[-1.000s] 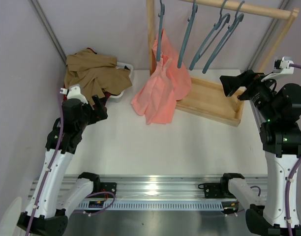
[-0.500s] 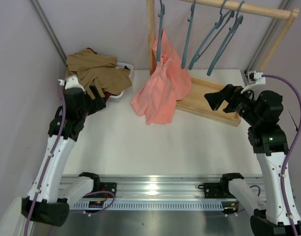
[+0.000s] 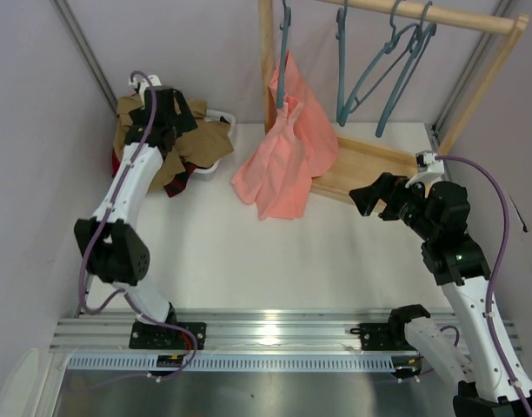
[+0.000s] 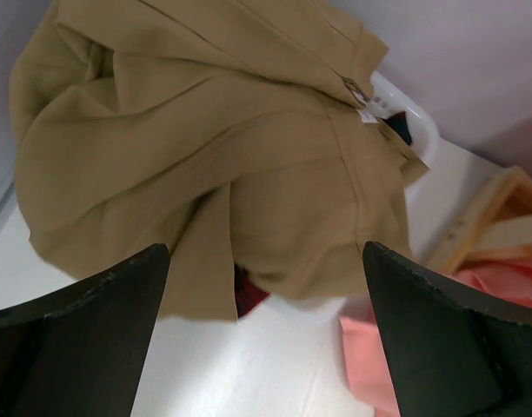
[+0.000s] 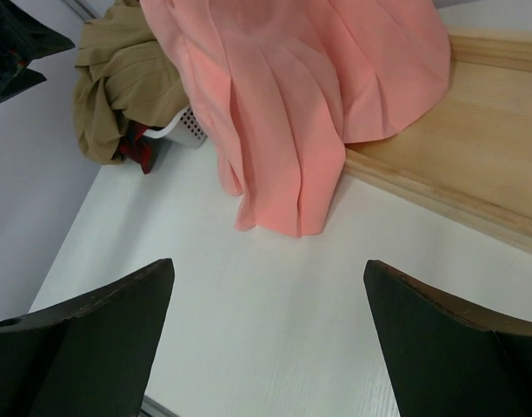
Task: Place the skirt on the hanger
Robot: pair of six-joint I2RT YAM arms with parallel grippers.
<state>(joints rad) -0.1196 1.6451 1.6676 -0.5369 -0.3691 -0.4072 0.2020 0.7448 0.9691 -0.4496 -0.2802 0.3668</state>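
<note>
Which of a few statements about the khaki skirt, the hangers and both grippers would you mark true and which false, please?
The soft khaki cloth skirt lies heaped over a white plastic basket. True.
The left gripper is shut on the skirt. False: its jaws stand open, gripping nothing.
Bare slate-blue plastic hangers hang from the wooden rail. True.
The right gripper holds a hanger. False: it is open and empty, above the white table.
</note>
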